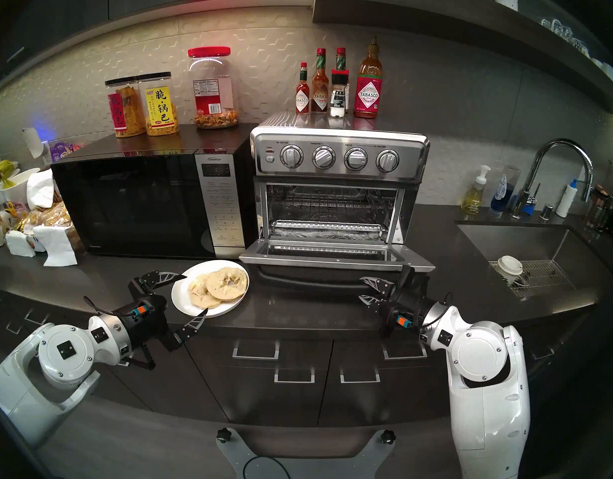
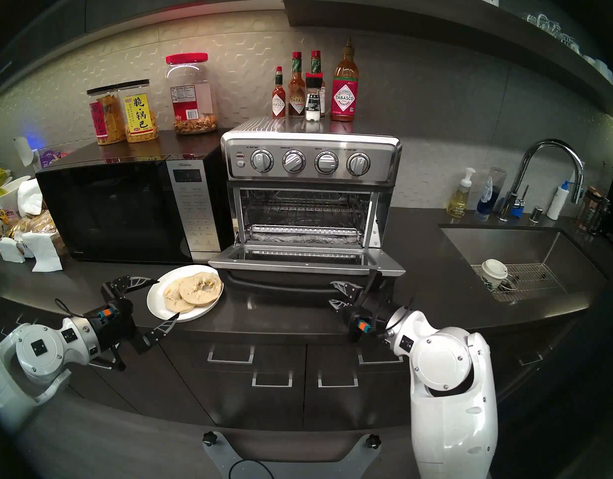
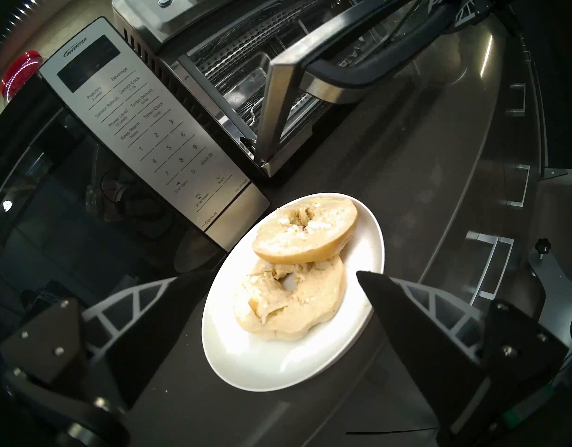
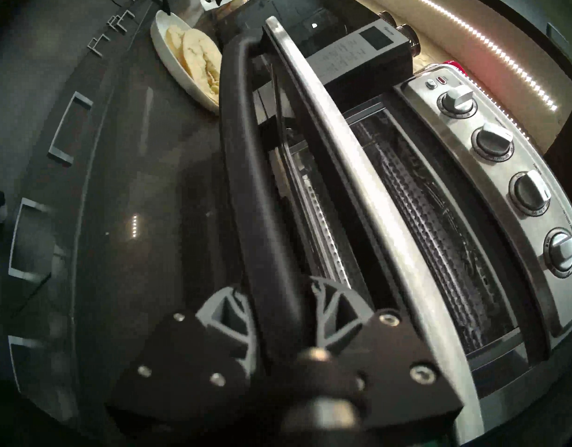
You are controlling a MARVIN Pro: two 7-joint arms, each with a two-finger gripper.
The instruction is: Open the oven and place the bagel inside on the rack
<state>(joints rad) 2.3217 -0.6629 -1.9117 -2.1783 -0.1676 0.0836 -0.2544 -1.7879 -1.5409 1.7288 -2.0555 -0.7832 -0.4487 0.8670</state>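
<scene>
The steel oven (image 1: 338, 157) stands open, its glass door (image 1: 336, 257) only partly lowered. Inside, the wire rack (image 1: 327, 203) sits above a foil-lined tray (image 1: 329, 231). The bagel (image 1: 225, 283), two pale halves overlapping, lies on a white plate (image 1: 225, 310) left of the door. My left gripper (image 1: 196, 294) is open, one finger at each side of the plate, and holds nothing. My right gripper (image 1: 360, 288) is at the door's right front. In the blurred right wrist view its fingers lie close along both sides of the black handle bar (image 4: 246, 178).
A black microwave (image 1: 132, 205) stands left of the oven with snack jars on top. Sauce bottles (image 1: 332, 87) stand on the oven. A sink (image 1: 471, 236) with a paper cup and a faucet are to the right. Bread bags and napkins crowd the far left.
</scene>
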